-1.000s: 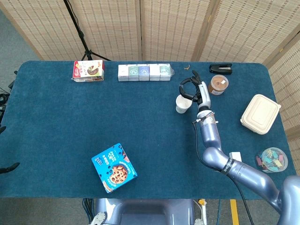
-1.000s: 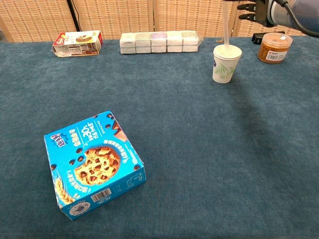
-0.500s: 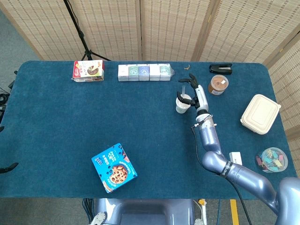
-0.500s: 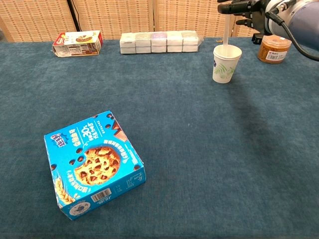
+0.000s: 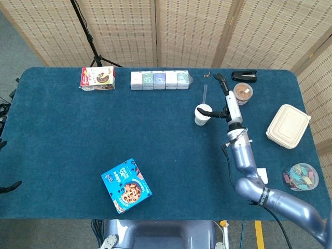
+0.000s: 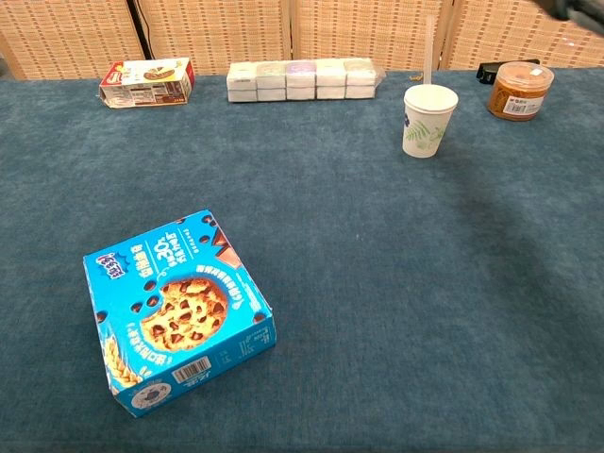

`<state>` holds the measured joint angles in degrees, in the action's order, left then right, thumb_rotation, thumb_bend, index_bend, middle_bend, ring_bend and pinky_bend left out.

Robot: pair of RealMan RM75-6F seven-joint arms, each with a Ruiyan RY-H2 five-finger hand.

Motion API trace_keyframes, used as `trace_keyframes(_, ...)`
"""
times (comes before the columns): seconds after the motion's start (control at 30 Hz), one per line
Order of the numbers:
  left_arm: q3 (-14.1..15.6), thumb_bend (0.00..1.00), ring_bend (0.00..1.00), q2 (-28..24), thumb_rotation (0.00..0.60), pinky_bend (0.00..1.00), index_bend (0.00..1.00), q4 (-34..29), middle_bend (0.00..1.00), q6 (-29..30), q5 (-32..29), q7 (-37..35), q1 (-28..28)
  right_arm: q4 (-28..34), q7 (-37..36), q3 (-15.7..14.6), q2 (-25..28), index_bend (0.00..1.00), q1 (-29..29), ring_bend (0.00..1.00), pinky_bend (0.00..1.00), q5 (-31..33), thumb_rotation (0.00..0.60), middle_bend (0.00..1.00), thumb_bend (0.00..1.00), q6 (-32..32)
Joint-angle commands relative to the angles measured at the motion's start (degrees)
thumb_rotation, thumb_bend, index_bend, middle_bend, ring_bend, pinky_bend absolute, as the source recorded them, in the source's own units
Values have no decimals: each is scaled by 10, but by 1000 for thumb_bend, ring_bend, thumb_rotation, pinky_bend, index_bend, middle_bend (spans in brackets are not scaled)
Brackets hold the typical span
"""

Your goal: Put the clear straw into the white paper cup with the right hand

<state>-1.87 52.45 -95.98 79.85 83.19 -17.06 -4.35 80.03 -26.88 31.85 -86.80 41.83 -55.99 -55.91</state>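
The white paper cup (image 5: 202, 114) (image 6: 429, 120) with a green leaf print stands upright at the back right of the blue table. The clear straw (image 5: 204, 96) (image 6: 427, 49) stands in it, leaning against the rim and sticking well above it. In the head view my right hand (image 5: 226, 98) hovers just right of the cup, fingers spread and holding nothing, apart from the straw. The chest view shows only a dark sliver of that hand at the top right corner. My left hand appears only at the far left edge of the head view.
A brown-lidded jar (image 5: 242, 93) (image 6: 520, 89) and a black clip (image 5: 244, 76) sit behind the hand. A beige lunch box (image 5: 288, 126) and a tub of coloured clips (image 5: 301, 176) lie to the right. A row of cartons (image 5: 159, 80), a red box (image 5: 97, 78) and a blue cookie box (image 6: 177, 311) lie leftward.
My right hand let go of the straw, opened, and drew back up and to the right, leaving the chest view. The straw stays standing in the cup.
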Motion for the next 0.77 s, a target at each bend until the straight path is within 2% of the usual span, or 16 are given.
trace_keyframes(0.03, 3, 8, 0, 1, 600, 0, 0, 2, 0, 5, 6, -2, 2, 56, 45, -69, 77, 38, -67, 0, 0, -112, 600, 0, 8, -69)
trace_keyframes(0.2, 9, 7, 0, 2, 600, 0, 0, 5, 0, 16, 23, -2, 7, 57, 89, -138, 131, 27, -119, 0, 0, -206, 600, 0, 0, -123)
trace_keyframes(0.33, 16, 8, 0, 8, 600, 0, 0, 3, 0, 29, 42, 14, 11, 55, 119, -211, 183, 7, -176, 0, 0, -294, 600, 0, 0, -182)
trace_keyframes(0.6, 22, 8, 0, 20, 600, 0, 0, 1, 0, 48, 64, 49, 15, 44, 189, -277, 200, 0, -263, 0, 0, -337, 600, 0, 0, -274)
trace_keyframes(0.77, 23, 8, 0, 27, 600, 0, 0, -2, 0, 45, 62, 71, 13, 48, 225, -295, 192, 0, -310, 0, 0, -345, 600, 0, 0, -330)
